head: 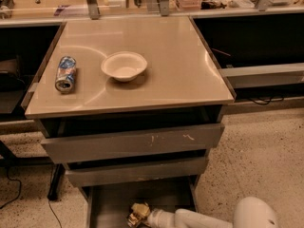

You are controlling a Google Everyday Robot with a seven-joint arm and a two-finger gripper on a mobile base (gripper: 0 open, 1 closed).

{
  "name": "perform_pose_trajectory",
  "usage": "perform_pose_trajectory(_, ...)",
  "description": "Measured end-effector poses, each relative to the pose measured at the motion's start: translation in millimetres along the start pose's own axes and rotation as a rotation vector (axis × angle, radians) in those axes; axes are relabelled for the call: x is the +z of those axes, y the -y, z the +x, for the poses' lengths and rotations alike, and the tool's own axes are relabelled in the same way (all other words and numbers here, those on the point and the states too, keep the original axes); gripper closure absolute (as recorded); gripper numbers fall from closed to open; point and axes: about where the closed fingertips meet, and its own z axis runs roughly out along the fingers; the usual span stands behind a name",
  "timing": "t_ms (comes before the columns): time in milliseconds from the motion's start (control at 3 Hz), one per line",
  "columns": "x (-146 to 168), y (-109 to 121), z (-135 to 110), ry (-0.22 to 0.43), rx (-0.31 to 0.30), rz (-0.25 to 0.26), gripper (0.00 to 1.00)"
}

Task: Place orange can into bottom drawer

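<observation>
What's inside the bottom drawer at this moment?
Open bottom drawer: bare grey floor, the gripper inside near the front, a golden shape at it, apparently the orange can. The middle drawer covers the rear; the front edge is out of view.
</observation>
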Motion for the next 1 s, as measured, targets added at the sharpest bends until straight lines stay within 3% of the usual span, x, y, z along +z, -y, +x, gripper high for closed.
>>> perform_pose_trajectory(667, 0.0, 0.0, 0.0, 0.000, 0.000, 0.000, 0.12)
perform_pose_trajectory(1000, 0.4, -0.1, 0.5, -0.001, 0.000, 0.000, 0.00)
